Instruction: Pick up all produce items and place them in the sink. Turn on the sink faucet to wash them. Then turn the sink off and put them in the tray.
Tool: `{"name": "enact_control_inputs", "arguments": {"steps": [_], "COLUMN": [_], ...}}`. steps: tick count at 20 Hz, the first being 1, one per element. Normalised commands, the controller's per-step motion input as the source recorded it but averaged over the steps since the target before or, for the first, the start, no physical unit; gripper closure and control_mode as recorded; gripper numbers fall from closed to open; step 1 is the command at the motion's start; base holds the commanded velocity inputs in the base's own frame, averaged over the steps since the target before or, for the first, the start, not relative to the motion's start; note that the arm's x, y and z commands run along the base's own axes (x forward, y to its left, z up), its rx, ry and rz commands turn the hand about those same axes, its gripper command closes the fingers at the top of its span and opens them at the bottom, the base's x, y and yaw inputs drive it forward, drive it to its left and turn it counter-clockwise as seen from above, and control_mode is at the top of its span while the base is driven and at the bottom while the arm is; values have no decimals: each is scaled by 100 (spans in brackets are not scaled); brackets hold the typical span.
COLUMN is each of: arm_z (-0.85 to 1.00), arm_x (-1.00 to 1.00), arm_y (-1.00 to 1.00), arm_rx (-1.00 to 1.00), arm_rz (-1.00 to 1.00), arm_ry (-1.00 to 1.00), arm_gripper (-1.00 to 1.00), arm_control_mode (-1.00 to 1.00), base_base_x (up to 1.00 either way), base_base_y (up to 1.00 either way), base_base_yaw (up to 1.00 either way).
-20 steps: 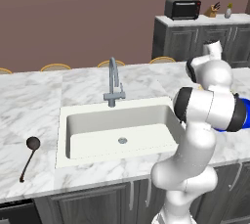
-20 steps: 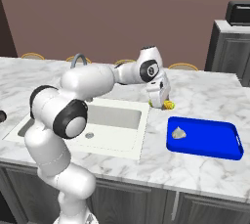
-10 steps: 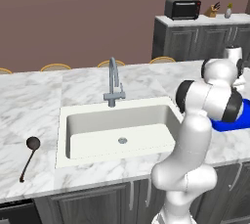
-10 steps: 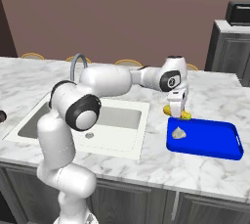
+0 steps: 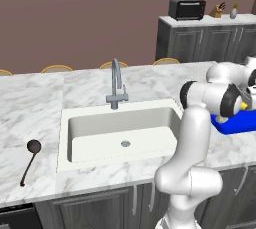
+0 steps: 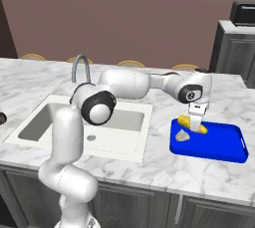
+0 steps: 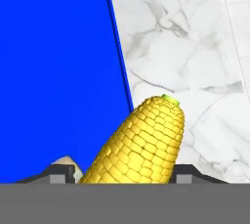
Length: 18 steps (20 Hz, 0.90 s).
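Note:
My gripper is shut on the yellow corn cob and holds it just above the far-left edge of the blue tray. In the hand view the corn cob sits between the two finger tips, its greenish end pointing out over the tray rim and the marble. The beige roundish item lies in the tray's left end, right beside the corn. The off-white sink holds no produce, and its grey gooseneck faucet stands behind it.
A black ladle lies on the marble left of the sink. The white marble counter runs around the tray. A dark cabinet with a toaster oven stands at the back right.
The arm has swung right, away from the sink, carrying the corn cob from the counter beside the basin to the tray's left end and lowering it there.

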Motion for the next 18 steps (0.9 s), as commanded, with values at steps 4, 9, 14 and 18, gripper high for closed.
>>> {"name": "enact_control_inputs", "arguments": {"steps": [4, 9, 14, 18], "arm_z": [-40, -39, -40, -34], "arm_x": [2, 9, 11, 14], "arm_y": [-28, -26, -20, -10], "arm_rx": [12, 11, 10, 9], "arm_rz": [-1, -1, -2, -2], "arm_ry": [0, 0, 0, 0], "arm_gripper": [100, 100, 100, 100], "arm_control_mode": [-100, -100, -100, -100], "base_base_x": [0, 0, 0, 0], "base_base_y": [0, 0, 0, 0], "base_base_yaw": [0, 0, 0, 0]}}
